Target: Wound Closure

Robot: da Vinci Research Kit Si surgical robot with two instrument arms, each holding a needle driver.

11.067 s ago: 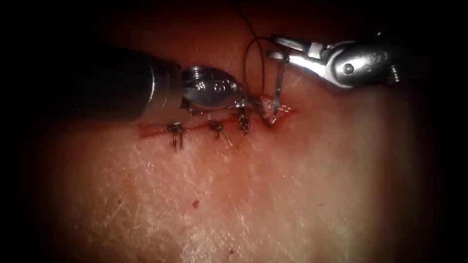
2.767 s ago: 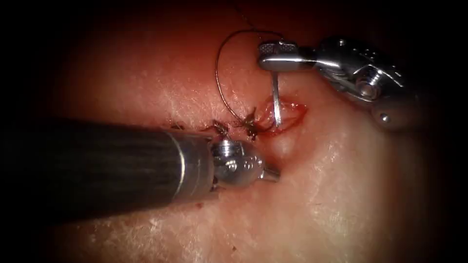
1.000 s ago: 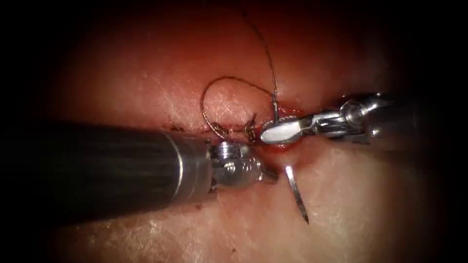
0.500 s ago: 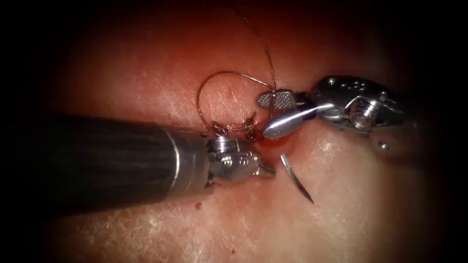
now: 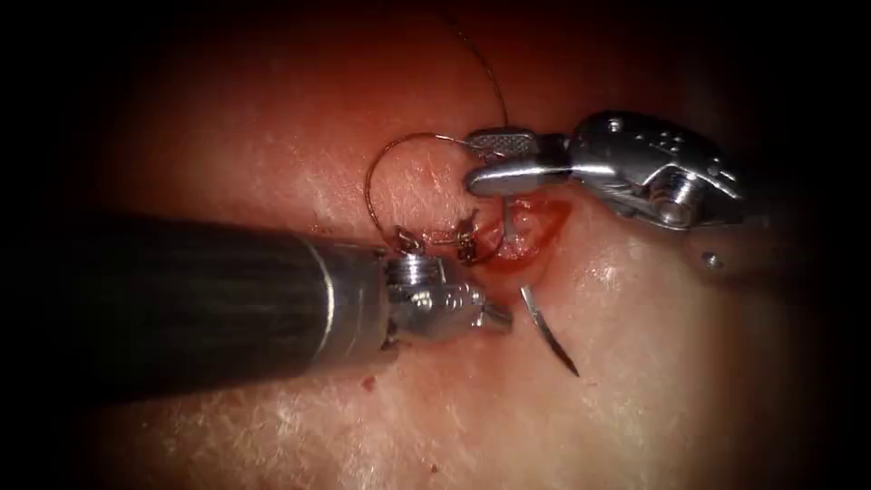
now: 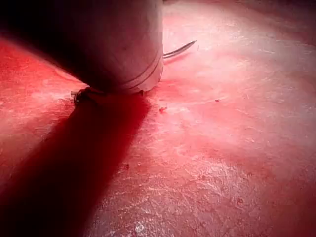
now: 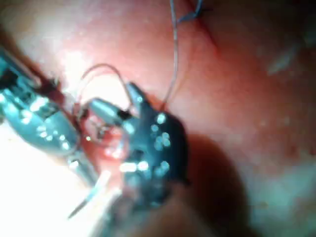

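the needle is sitting in the tissue at the right end of the cut, its pointed half sticking out of the near edge and its other end rising inside the open wound. the right tool is hovering just above the far edge, jaws parted and gripping nothing, with the thread looping beside them. the left tool is lying on the near side, its tip just beside the needle's exposed shaft and not touching it; whether its jaws are parted i cannot tell. knotted stitches are sitting left of the wound.
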